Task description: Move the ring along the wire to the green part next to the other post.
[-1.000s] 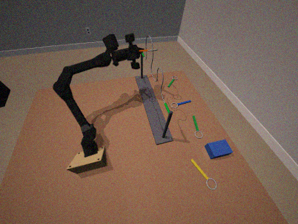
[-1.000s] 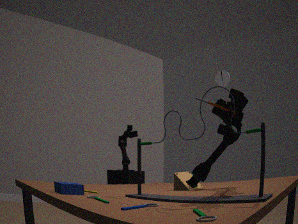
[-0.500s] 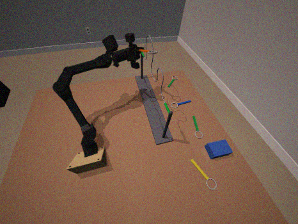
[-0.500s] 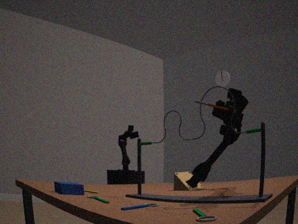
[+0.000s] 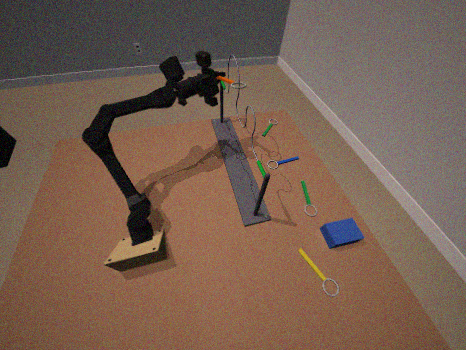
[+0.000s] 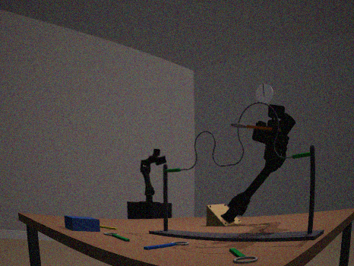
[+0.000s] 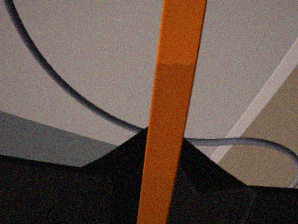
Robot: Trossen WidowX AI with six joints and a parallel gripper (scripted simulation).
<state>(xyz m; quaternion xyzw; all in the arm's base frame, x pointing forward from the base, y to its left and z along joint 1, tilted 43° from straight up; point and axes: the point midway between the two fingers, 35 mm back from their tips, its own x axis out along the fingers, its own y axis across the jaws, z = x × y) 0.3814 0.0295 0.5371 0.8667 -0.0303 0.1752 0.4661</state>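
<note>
My gripper (image 5: 219, 77) (image 6: 273, 129) (image 7: 158, 136) is shut on the orange handle (image 5: 226, 80) (image 6: 258, 127) (image 7: 175, 75). The handle is about level in the exterior view. The ring (image 5: 244, 86) (image 6: 234, 125) lies nearly flat, edge-on in the exterior view, around the left flank of the wire's tall arch. The grey wire (image 6: 205, 131) (image 7: 75, 95) appears to pass through it; the exact gap cannot be told. One green part (image 5: 223, 85) (image 6: 301, 155) is by the post (image 5: 222, 107) (image 6: 311, 190); the other green part (image 5: 261, 169) (image 6: 173, 170) is by the opposite post (image 5: 261, 195) (image 6: 165, 197).
The posts stand on a dark base plate (image 5: 250, 202) (image 6: 228, 236). Green, blue and yellow handled rings and a blue block (image 5: 342, 233) (image 6: 82, 223) lie on the table beyond it. The wire has a lower hump (image 5: 250, 106) between the tall arch and the near post.
</note>
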